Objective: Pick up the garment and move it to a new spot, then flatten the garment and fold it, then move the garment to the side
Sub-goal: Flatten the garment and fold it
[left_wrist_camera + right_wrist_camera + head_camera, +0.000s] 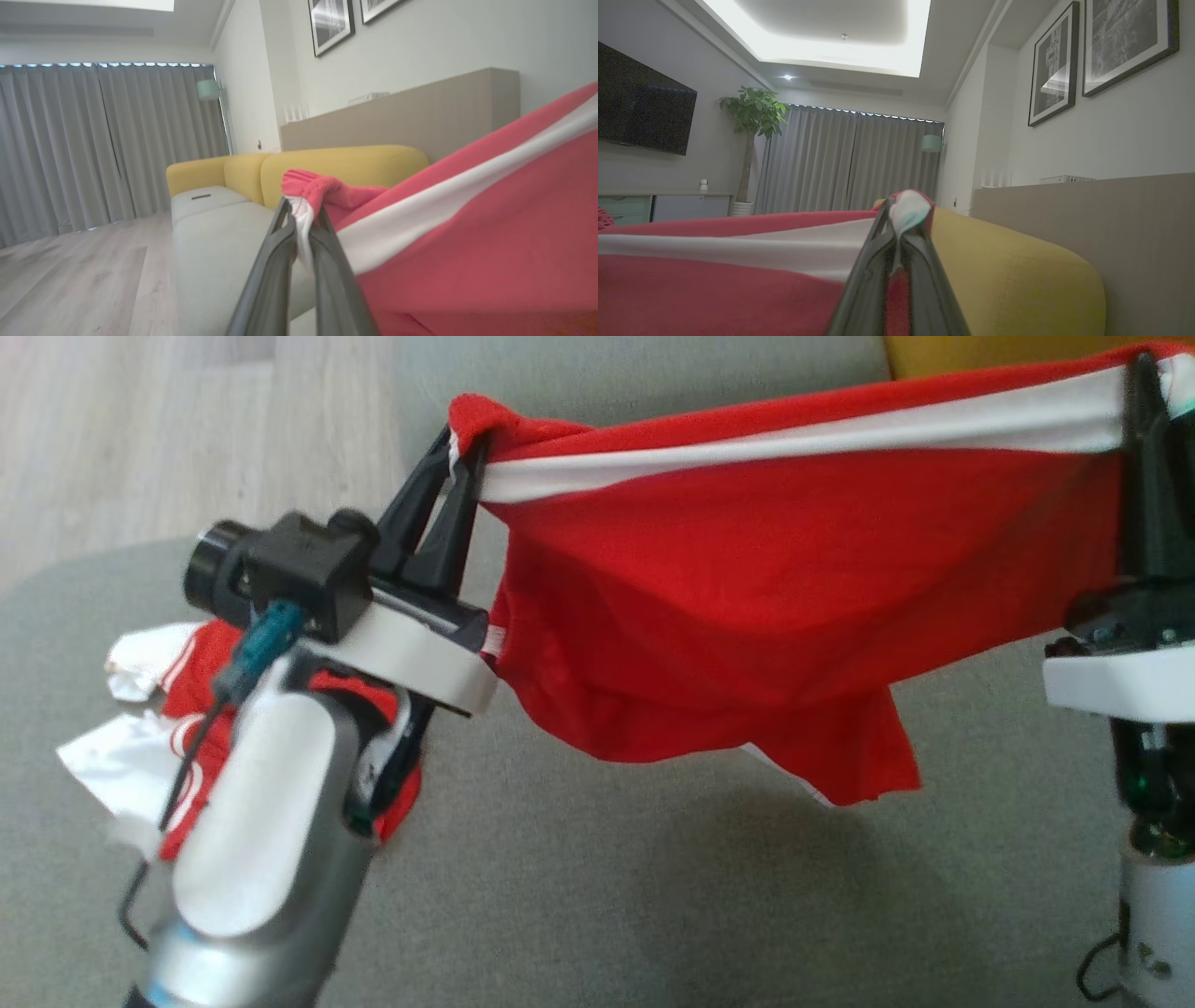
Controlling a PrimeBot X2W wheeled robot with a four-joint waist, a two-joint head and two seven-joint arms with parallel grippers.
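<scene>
A red garment (747,597) with a white stripe hangs stretched in the air between my two grippers, above the grey sofa seat (607,896). My left gripper (459,448) is shut on its left end, where the cloth bunches over the fingertips. My right gripper (1141,373) is shut on the right end at the upper right. The lower hem sags toward the cushion. In the left wrist view the left gripper (301,210) pinches the white stripe of the garment (467,242). The right wrist view shows the right gripper (903,210) clamped on the garment (714,280).
Another red-and-white piece of clothing (159,728) lies crumpled on the seat at the left, partly behind my left forearm. Wooden floor (140,429) lies beyond the seat's far left edge. The yellow sofa back (345,168) stands behind the held cloth.
</scene>
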